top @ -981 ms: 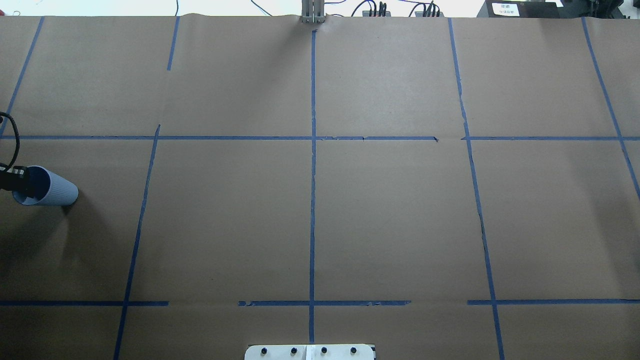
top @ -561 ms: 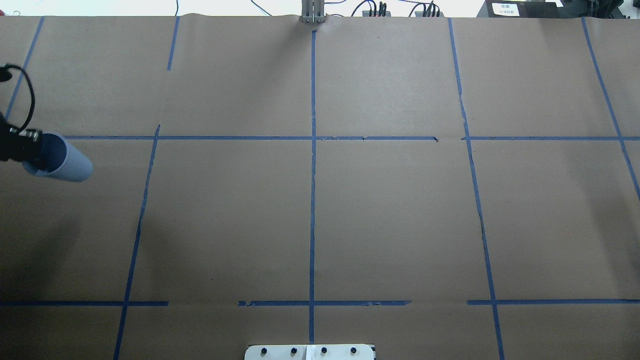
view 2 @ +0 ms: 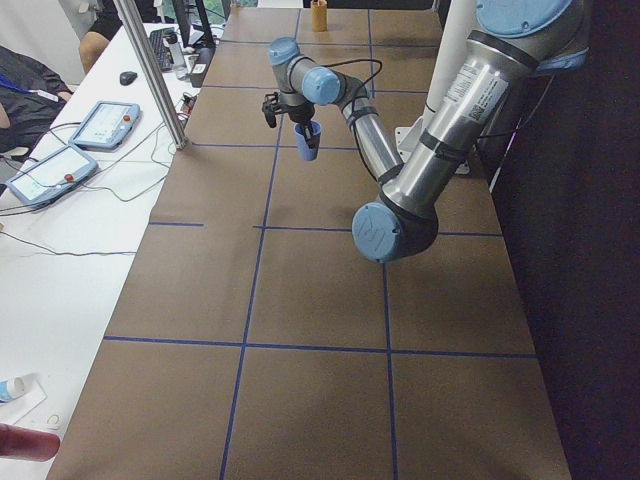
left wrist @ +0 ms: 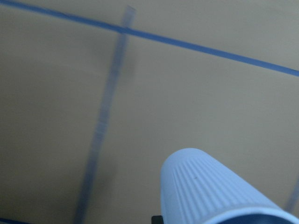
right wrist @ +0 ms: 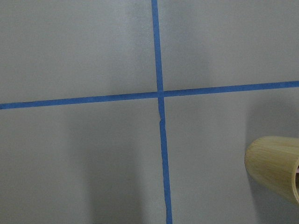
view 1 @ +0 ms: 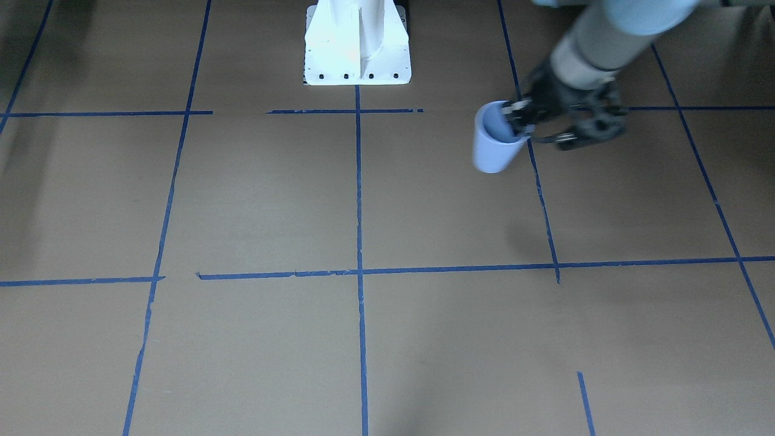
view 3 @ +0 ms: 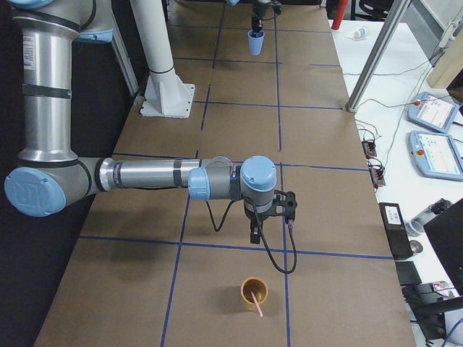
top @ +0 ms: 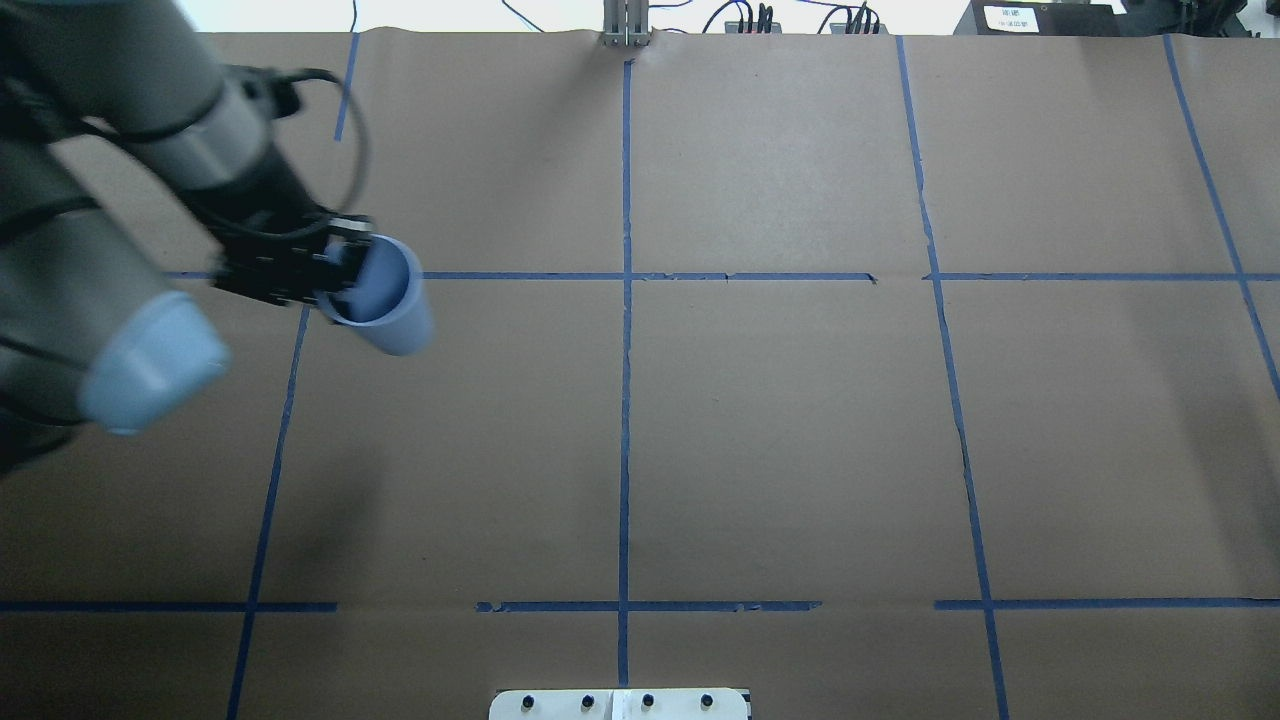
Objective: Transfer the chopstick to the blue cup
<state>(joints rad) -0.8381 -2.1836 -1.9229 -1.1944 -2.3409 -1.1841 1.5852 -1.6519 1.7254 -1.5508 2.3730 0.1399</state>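
Note:
My left gripper is shut on the rim of the blue cup, one finger inside and one outside. It holds the cup tilted above the paper-covered table. The same ribbed cup and gripper show in the front view, and the cup fills the bottom of the left wrist view. The chopstick, thin with a pink end, leans in a tan cup at the table's right end. My right gripper hovers a little beyond that cup; I cannot tell whether it is open or shut.
Blue tape lines divide the brown paper into squares. The white robot base stands at the table's near edge. The tan cup's wall shows at the right wrist view's edge. Operator pendants lie on a side table.
The left arm has swung in from the far left edge toward the middle, carrying the blue cup to the right and slightly away. The cup stays in the gripper.

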